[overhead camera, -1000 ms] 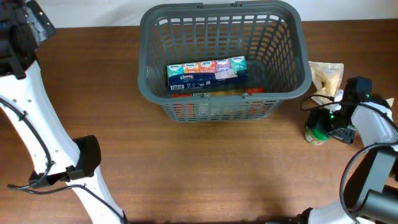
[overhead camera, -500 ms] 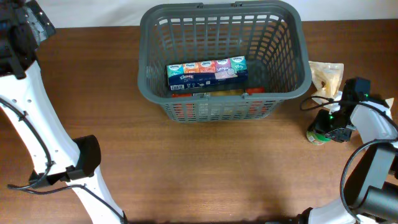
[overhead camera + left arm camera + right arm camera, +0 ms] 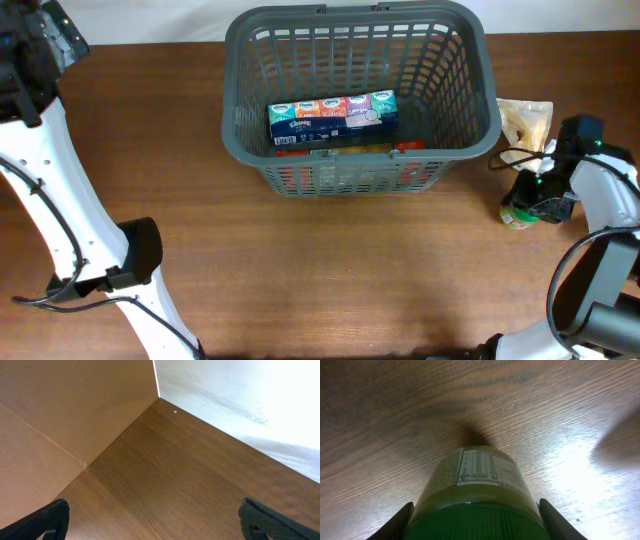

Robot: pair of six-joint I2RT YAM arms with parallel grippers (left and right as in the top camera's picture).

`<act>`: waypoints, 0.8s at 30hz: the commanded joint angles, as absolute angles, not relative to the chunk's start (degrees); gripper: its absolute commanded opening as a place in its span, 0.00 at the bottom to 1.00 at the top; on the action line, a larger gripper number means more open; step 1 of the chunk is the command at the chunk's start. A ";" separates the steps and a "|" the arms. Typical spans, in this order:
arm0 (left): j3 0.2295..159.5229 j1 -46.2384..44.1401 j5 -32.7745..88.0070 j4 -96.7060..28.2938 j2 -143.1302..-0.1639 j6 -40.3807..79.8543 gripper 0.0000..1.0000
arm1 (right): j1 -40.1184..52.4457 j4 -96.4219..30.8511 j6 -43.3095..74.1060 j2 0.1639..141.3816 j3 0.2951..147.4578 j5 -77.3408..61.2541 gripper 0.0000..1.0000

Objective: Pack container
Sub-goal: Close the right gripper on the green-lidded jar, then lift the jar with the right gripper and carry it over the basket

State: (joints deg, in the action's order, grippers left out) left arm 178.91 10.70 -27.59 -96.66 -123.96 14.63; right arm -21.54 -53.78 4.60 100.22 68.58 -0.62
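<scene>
Right hand [image 3: 527, 207] is clamped on the green bottle [image 3: 475, 477] by its cap near the right edge of the surface [image 3: 350, 285], so it might slip or swing loose heading to the basket [image 3: 350, 178] at the far edge.

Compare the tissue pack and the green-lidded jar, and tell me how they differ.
The tissue pack is a flat, multicoloured box; the jar is round with a green lid. The tissue pack lies inside the basket; the jar is outside it, on the table to its right. Nothing holds the tissue pack; the jar sits between the fingers of the right gripper. Both carry printed labels.
</scene>
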 commanded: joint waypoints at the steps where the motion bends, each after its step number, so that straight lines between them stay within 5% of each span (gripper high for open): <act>1: 178.87 10.92 -27.59 -96.66 -124.05 15.38 0.99 | -21.34 -55.48 5.34 97.14 73.10 0.69 0.04; 24: 178.87 10.94 -27.59 -96.66 -124.05 15.38 0.99 | -17.23 -82.35 1.41 96.99 129.56 -1.48 0.04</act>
